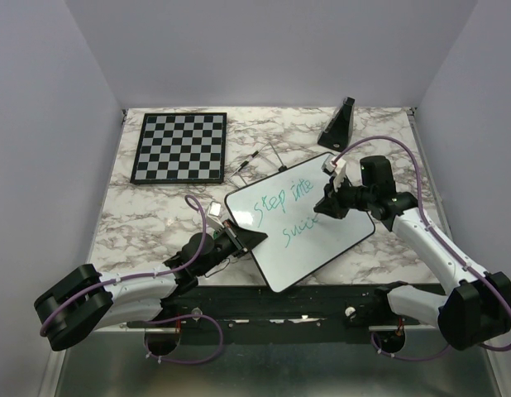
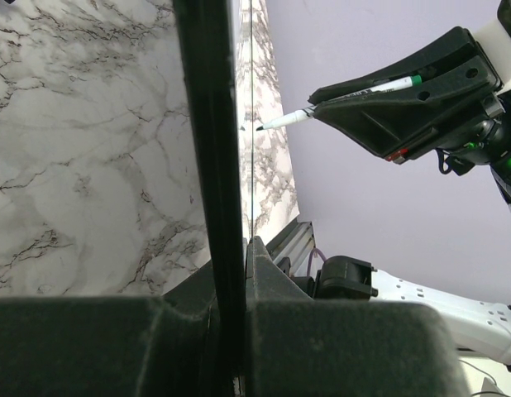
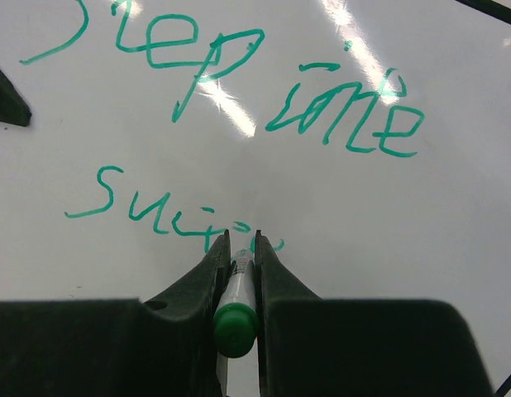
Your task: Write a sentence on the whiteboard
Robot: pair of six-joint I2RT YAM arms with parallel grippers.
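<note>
The whiteboard [image 1: 301, 240] is resting skewed on the bench [image 1: 148, 223], near the middle of its near edge. The left claw [image 1: 241, 238] is clamping the board's left edge between its fingers. The right claw [image 3: 241, 240] is squeezing a green marker [image 3: 236, 327], its tip meeting the second line of the sentence [image 1: 282, 213], which is reading "Step into" above "Succ". A chessboard [image 1: 179, 146] is sitting toward the far left corner.

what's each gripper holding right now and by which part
The right gripper holds the green marker by its barrel, tip pointing toward the whiteboard. The left gripper clamps the whiteboard by its rim on the left side.
</note>
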